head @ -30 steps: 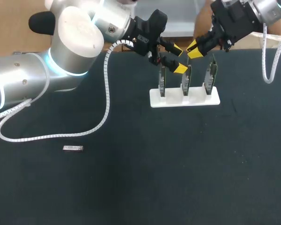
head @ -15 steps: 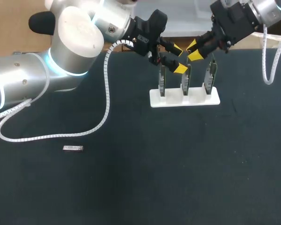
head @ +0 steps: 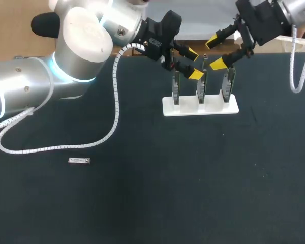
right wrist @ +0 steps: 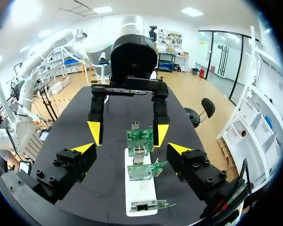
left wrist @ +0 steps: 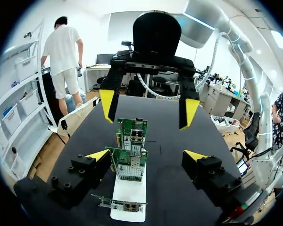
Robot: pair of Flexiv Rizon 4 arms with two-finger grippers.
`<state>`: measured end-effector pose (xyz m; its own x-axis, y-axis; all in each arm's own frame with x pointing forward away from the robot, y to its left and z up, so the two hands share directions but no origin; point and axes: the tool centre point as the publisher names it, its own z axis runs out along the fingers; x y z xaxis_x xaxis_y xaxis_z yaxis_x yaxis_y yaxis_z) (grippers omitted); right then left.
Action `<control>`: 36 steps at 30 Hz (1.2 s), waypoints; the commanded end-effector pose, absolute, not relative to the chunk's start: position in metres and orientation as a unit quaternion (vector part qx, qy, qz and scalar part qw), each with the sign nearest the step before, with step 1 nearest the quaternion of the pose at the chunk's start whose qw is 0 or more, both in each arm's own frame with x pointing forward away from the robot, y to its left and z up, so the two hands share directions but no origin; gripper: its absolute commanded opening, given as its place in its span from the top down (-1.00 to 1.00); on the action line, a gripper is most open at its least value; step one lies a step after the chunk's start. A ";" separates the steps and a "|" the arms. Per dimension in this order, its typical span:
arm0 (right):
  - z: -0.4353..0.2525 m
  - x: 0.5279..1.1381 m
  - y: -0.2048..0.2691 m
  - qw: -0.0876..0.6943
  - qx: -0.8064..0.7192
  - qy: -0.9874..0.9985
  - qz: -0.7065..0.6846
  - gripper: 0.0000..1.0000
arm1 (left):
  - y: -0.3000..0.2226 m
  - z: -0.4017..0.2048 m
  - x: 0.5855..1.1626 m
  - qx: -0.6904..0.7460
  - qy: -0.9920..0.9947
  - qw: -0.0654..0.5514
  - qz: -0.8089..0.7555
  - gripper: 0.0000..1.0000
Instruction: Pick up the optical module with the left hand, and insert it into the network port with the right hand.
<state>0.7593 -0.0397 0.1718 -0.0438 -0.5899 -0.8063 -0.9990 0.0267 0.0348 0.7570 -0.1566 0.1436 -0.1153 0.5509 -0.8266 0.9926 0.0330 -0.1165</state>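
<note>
A white holder (head: 168, 108) at the back of the black table carries three upright green network cards. A slim silver piece (head: 205, 57) sticks up from the top of the middle card (head: 201, 87), free of both grippers. My left gripper (head: 193, 63) hangs open just left of that card's top. My right gripper (head: 215, 52) hangs open just right of it, fingers wide apart and holding nothing. In the wrist views each gripper (left wrist: 146, 157) (right wrist: 131, 149) faces the other across the row of cards. A small silver optical module (head: 79, 160) lies flat on the table at the front left.
The white cable (head: 115, 109) of my left arm loops down onto the table between the holder and the loose module. The dark table surface (head: 193, 183) stretches in front of the holder.
My right gripper has opened from nearly shut at the middle card's top and drawn up and to the right. The left arm and the loose module have not moved.
</note>
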 end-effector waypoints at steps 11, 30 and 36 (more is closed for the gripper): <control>0.181 0.760 -0.057 0.323 -0.609 0.636 0.347 1.00 | -0.157 0.144 0.759 0.593 0.651 0.301 -0.365 -1.00; 0.195 0.771 -0.037 0.353 -0.613 0.619 0.341 1.00 | -0.157 0.144 0.759 0.593 0.651 0.301 -0.365 -1.00; 0.193 0.771 -0.031 0.353 -0.616 0.614 0.345 1.00 | -0.157 0.144 0.759 0.593 0.651 0.301 -0.365 -1.00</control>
<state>0.7674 -0.0334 0.1947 0.0057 -0.5152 -0.8571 -0.9999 0.0092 -0.0122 0.7571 -0.1566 0.1436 -0.1153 0.5509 -0.8266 0.9926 0.0329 -0.1165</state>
